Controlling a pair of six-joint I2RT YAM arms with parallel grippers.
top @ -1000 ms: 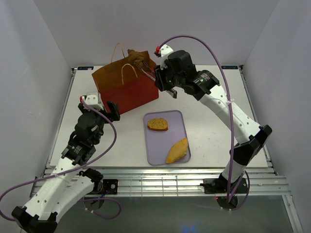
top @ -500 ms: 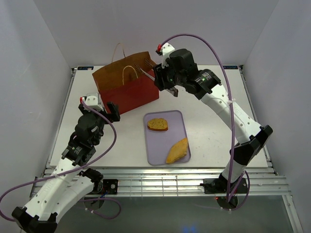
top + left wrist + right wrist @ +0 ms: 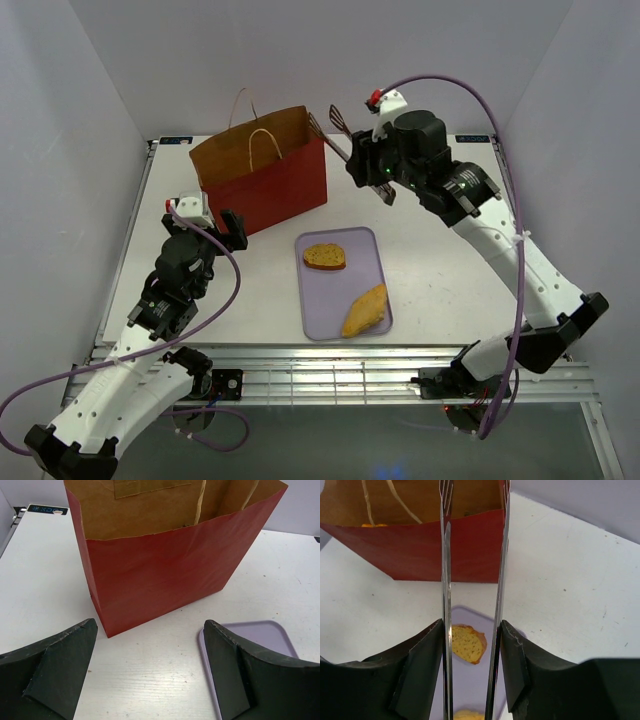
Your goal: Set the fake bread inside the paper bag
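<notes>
A toast slice (image 3: 324,257) and a wedge (image 3: 365,310) lie on the lavender tray (image 3: 318,300), just nearside of the paper bag (image 3: 270,195). The right hand (image 3: 471,635) clamps empty metal tongs (image 3: 446,580) by the bag's right edge. The left hand (image 3: 150,665) — spread wide, holding nothing — faces the bag.

matt paper bag (image 3: 275,190), shiny metal tongs (image 3: 446,605)

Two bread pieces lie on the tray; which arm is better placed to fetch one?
Right: its fingers hold the empty tongs. The left fingers are open, bare, facing the paper bag.
</notes>
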